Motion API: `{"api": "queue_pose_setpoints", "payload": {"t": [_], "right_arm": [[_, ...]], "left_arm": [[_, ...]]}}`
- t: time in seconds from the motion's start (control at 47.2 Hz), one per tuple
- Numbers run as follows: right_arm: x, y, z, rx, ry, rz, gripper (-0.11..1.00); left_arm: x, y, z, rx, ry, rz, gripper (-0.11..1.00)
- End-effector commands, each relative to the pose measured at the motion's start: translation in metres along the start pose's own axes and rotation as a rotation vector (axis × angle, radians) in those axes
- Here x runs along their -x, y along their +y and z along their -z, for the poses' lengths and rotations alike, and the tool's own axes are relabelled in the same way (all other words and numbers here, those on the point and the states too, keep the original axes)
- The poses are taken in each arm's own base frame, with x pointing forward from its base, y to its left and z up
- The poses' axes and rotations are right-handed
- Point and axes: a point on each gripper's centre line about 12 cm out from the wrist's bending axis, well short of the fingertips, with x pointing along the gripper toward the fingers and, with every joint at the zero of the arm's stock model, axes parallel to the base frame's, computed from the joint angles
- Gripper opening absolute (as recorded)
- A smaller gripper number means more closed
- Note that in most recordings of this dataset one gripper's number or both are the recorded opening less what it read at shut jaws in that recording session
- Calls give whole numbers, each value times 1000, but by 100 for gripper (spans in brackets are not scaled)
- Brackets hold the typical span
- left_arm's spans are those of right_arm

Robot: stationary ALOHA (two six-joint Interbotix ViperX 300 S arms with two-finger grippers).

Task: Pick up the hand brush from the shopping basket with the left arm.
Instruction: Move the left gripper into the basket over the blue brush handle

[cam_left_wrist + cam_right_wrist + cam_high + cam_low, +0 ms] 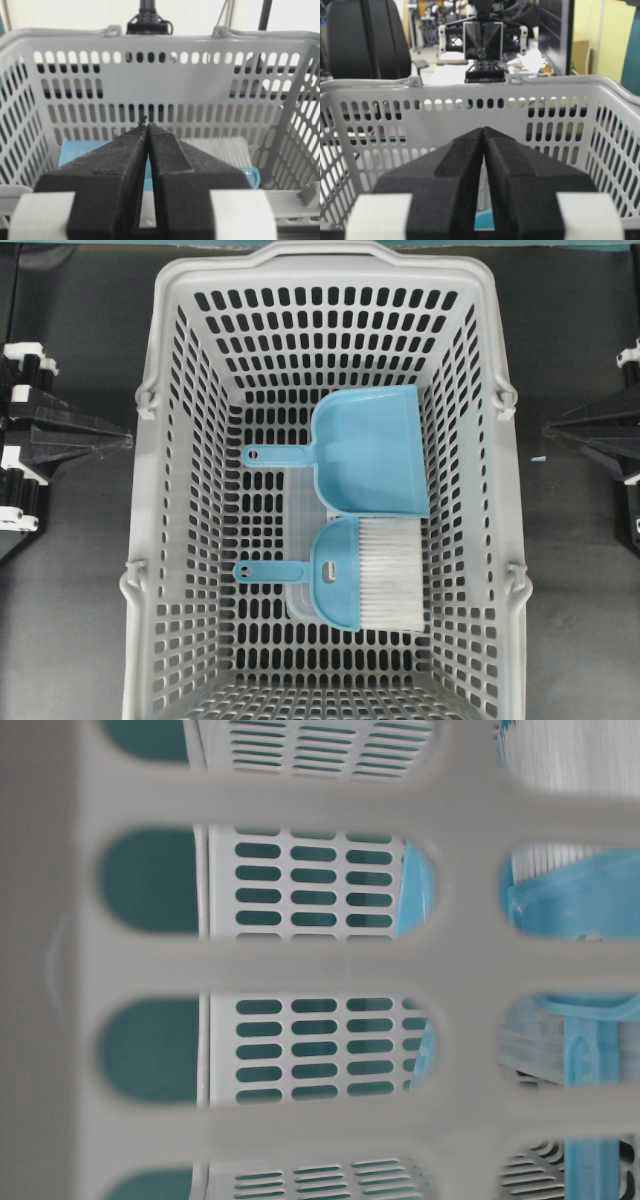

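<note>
The hand brush, blue with white bristles and a thin handle pointing left, lies on the floor of the light-grey shopping basket. A blue dustpan lies just beyond it. My left gripper is outside the basket's left wall, shut and empty. In the left wrist view its tips meet in front of the basket wall, with the brush bristles low on the right. My right gripper is outside the right wall, shut and empty, as in the right wrist view.
A clear plastic box lies under the brush and dustpan. The basket's tall slotted walls stand between both grippers and the brush. The table-level view looks through the basket wall from close up. The table around the basket is dark.
</note>
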Motion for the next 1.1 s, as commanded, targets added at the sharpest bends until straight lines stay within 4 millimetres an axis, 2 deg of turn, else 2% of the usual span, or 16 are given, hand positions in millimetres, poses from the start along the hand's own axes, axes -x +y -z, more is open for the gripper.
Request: {"api": "queue_pose_setpoints", "payload": {"t": [0.0,0.085,0.381,0.572,0.763,0.847,0.953,1.017,1.081], "right_arm": [[-4,0,-6,-17,-12,0,0],[-4,0,-7,-35,-9,2,0],[-6,3,-9,-82,100,-9,0],[-6,3,-12,-77,156,-9,0],[-4,4,-12,-77,165,-10,2],[-3,2,-13,-77,165,-4,16],[-1,1,-12,-78,176,5,42],[-1,1,-12,-75,181,5,62],[-1,0,-11,-77,192,7,75]], "left_arm": [[-9,-2,-23,-31,-15,15,6],[-16,-2,-35,-31,37,13,0],[-51,-9,-61,-36,343,33,0],[-77,-18,-65,-44,541,59,0],[-99,-27,-56,-40,698,75,0],[-110,-29,-49,11,768,54,0],[-120,-31,-43,55,828,32,0],[-126,-33,-42,61,843,31,0],[-130,-37,-42,60,851,38,1]]}}
